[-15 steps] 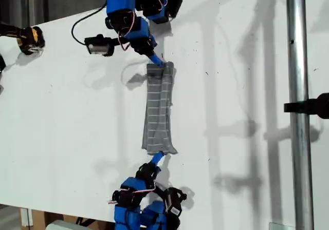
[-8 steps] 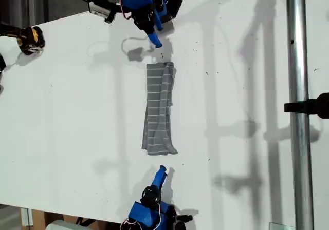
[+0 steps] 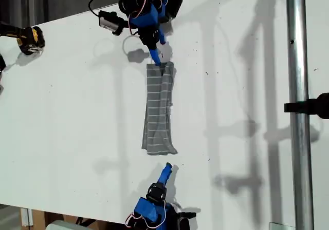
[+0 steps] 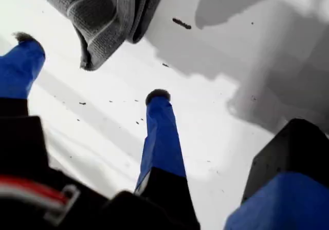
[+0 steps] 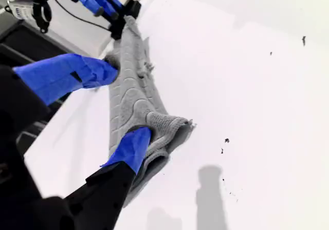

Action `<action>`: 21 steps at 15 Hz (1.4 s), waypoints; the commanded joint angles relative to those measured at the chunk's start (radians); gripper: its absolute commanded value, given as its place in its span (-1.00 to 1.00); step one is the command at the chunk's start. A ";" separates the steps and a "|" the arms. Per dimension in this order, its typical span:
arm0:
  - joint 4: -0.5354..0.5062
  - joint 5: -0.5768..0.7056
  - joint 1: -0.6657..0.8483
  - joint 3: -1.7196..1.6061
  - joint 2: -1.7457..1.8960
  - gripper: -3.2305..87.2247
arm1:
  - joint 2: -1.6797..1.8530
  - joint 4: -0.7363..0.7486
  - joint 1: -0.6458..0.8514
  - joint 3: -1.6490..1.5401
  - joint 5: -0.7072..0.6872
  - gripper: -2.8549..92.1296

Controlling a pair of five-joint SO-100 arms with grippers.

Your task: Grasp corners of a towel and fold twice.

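The towel (image 3: 158,109) lies on the white tabletop (image 3: 67,101) as a long narrow folded strip, running top to bottom just left of the exterior view's centre, with its long edges slightly rumpled. My first end effector (image 3: 154,60) stands below the strip's lower end in the exterior view. The first wrist view shows its fingers spread wide with nothing between them and a folded corner (image 4: 85,60) just beyond the tips. My second end effector (image 3: 167,167) sits at the strip's upper end in the exterior view, over the cloth, its fingers (image 5: 133,148) parted and holding nothing. A metal pole (image 3: 295,86) crosses the exterior view's right.
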State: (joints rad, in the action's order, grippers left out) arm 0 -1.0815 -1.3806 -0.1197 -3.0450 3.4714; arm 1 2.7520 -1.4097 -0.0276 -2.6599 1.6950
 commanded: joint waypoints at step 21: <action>-0.052 -0.061 -0.014 0.018 0.008 -0.51 | -0.626 0.298 0.298 0.353 -0.339 -0.94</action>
State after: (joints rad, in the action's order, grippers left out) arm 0 -1.1290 -1.4327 -0.1289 -3.0526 3.4714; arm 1 2.0095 -1.0262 0.2255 -2.3700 1.3929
